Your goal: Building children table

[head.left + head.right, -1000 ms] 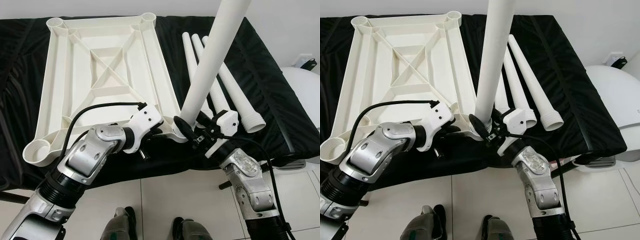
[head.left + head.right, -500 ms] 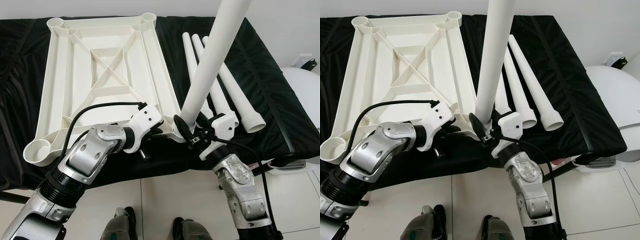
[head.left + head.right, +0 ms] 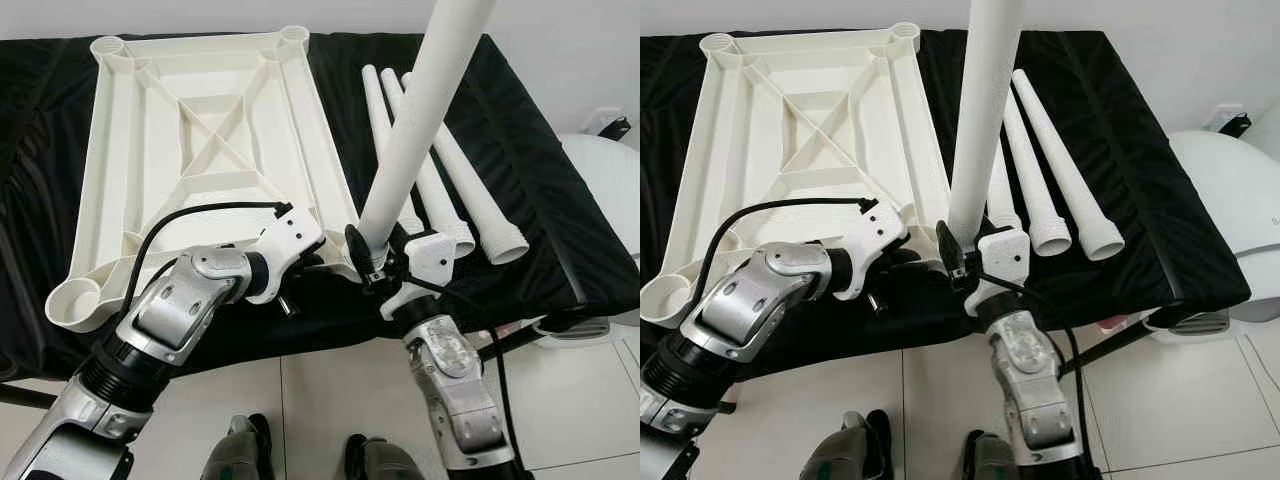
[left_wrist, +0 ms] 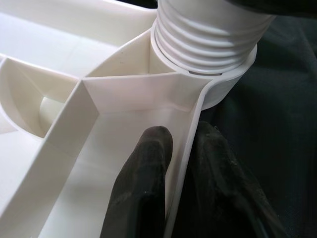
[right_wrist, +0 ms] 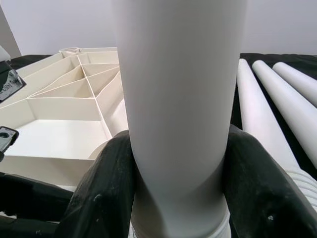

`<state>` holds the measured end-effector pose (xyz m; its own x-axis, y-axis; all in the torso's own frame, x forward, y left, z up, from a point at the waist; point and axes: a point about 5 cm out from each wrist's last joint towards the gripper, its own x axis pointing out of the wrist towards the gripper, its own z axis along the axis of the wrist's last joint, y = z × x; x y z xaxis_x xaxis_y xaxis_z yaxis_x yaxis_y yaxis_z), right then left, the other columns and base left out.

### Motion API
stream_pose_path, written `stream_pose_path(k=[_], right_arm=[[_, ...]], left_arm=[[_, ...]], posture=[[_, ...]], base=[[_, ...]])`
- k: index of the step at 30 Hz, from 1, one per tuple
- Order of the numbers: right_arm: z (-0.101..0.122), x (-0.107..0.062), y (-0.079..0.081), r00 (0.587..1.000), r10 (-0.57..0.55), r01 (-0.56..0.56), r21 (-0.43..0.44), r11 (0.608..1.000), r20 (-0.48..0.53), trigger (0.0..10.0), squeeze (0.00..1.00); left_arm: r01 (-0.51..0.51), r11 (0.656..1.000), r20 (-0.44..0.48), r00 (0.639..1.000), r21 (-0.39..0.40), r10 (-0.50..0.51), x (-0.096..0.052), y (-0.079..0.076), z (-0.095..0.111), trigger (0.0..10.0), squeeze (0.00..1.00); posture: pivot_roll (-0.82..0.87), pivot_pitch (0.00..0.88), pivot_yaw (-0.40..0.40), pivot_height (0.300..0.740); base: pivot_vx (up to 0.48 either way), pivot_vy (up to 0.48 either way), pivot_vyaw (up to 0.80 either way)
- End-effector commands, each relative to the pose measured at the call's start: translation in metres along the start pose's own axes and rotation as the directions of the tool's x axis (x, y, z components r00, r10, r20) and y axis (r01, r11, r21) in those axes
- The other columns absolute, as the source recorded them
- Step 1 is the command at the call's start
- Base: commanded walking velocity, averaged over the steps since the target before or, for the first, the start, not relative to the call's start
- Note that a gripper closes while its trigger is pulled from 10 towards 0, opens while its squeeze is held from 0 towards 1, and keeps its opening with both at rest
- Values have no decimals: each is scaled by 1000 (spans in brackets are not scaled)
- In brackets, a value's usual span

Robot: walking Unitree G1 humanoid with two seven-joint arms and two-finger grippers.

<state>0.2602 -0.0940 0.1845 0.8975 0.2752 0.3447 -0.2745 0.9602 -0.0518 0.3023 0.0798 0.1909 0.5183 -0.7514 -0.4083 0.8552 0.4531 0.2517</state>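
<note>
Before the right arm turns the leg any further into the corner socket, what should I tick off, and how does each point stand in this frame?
1. Right gripper shut on the upright table leg: ok, fingers on both sides.
2. Left gripper bracing the tabletop: ok, fingers pinch the rim wall beside the socket.
3. Leg's threaded end in the corner socket: ok, but several threads still show.
4. Leg square to the tabletop: cannot tell; the two eye views show different lean.
5. Three spare legs on the black cloth, apart from the work: ok.
</note>
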Motion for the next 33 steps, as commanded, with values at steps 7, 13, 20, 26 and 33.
stream_pose_path(k=[7, 13, 20, 26, 33], right_arm=[[-14, -6, -11, 988, -135, 135, -15, 991, -74, 10000, 0], [-15, -6, -12, 985, -154, 153, -19, 988, -79, 10000, 0], [-16, -7, -9, 991, -108, 110, 25, 994, -82, 10000, 1000], [-14, -7, -8, 995, -76, 80, 54, 995, -72, 10000, 1000], [-11, -4, -15, 999, -25, 28, 75, 997, -46, 10000, 941]], left_arm=[[-92, 996, 13, 996, 19, 92, -8, 16, 5, 10000, 0], [-95, 995, 13, 995, 20, 94, -8, 17, 5, 10000, 0], [-97, 995, 16, 995, 23, 96, -8, 18, 6, 10000, 0], [-97, 995, 16, 995, 24, 96, -8, 18, 6, 10000, 0], [-94, 995, 19, 995, 23, 94, -8, 17, 7, 10000, 0]], posture=[[-31, 198, 1, 740], [-31, 195, 2, 740], [-29, 193, 2, 740], [-28, 189, 1, 740], [-31, 185, 3, 740]], base=[[0, 0, 0], [0, 0, 0], [0, 0, 0], [0, 0, 0], [0, 0, 0]])
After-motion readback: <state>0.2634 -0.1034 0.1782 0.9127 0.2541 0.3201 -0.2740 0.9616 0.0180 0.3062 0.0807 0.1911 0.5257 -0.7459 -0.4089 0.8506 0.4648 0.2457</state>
